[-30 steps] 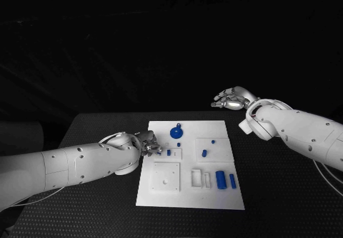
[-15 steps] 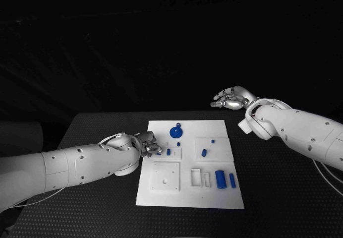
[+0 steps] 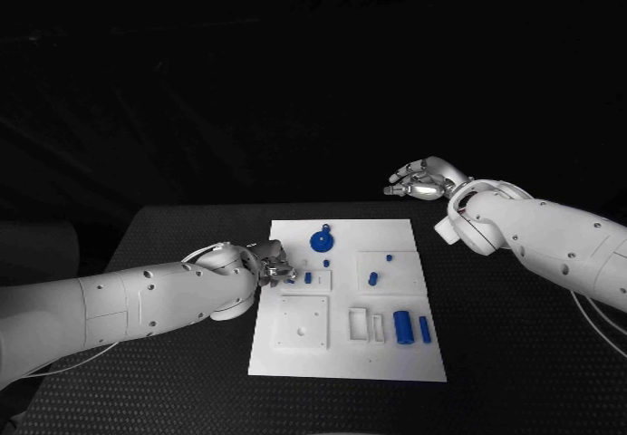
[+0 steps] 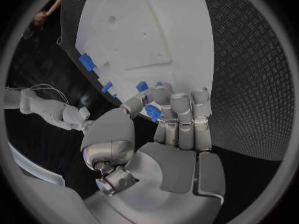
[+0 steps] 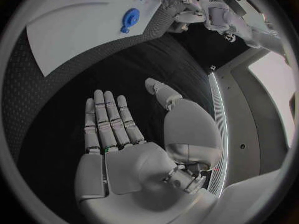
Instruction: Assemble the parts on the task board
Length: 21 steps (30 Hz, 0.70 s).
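Left hand (image 3: 268,263): it is sitting low at the left edge of the white board (image 3: 392,362), and its fingers (image 4: 181,114) are curling in and pinching a small blue piece (image 4: 152,112).
Why it is there: I think it is getting ready to put that piece into a slot on the board's left side, just beside two other little blue pieces (image 3: 308,278).
Left arm: it is reaching in low across the dark surface (image 3: 170,381).
Board: it is lying flat in the middle of the surface, with a round blue piece (image 3: 322,241) near its far end and two blue bars (image 3: 413,328) near its close end.
Right hand (image 3: 420,179): it is floating low, past the far right corner of the board, well apart from it.
Right fingers (image 5: 109,117): they are spreading apart and holding nothing, so this hand looks like it is waiting.
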### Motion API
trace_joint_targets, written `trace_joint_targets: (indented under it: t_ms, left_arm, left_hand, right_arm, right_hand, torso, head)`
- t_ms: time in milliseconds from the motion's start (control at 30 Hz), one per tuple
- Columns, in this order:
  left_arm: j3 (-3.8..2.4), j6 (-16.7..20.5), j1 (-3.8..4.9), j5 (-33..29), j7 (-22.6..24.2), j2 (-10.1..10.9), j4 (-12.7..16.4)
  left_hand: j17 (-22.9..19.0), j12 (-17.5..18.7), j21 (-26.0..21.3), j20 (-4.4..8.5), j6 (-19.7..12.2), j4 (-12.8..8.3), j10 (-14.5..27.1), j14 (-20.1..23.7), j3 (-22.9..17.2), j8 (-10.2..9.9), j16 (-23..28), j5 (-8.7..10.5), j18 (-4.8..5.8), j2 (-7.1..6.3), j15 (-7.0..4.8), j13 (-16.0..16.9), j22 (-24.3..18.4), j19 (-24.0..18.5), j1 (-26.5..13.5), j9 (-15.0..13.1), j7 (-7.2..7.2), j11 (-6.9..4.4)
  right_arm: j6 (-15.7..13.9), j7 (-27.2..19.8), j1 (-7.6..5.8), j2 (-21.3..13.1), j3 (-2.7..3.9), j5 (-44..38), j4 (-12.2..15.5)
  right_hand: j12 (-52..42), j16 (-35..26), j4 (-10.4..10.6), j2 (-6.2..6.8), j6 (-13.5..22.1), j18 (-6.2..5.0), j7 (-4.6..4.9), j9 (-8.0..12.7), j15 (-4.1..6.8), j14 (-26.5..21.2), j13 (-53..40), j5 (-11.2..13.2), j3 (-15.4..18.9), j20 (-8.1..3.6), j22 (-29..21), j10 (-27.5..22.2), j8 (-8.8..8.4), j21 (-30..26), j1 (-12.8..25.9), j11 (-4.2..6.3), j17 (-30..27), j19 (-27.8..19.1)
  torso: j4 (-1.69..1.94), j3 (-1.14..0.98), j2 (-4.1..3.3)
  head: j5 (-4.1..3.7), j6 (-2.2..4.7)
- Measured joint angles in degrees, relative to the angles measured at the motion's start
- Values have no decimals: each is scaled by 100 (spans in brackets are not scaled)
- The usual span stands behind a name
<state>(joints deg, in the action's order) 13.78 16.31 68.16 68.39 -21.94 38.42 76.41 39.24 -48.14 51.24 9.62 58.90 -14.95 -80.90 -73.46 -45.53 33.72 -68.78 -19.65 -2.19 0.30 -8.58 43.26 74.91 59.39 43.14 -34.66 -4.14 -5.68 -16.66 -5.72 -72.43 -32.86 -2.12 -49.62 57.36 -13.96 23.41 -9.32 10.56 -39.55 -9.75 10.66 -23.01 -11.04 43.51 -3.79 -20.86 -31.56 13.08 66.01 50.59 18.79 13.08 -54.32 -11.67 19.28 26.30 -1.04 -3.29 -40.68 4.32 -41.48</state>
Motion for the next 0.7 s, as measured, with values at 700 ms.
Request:
trace_joint_targets:
  t_ms: [700]
  left_arm:
    - [-32,-332,38,190,-89,-29,-12]
  left_hand:
    - [-5,-36,64,0,11,128,-26,-1,-130,86,-50,-92,0,-85,3,14,4,0,85,41,-11,-6]
  right_arm:
    - [18,3,0,7,0,0,0]
  right_hand:
    - [7,0,0,0,0,0,0,6,0,0,0,0,0,0,8,41,0,0,0,0,-4,0]
  torso:
    - [4,5,-2]
  head:
    - [-19,-25]
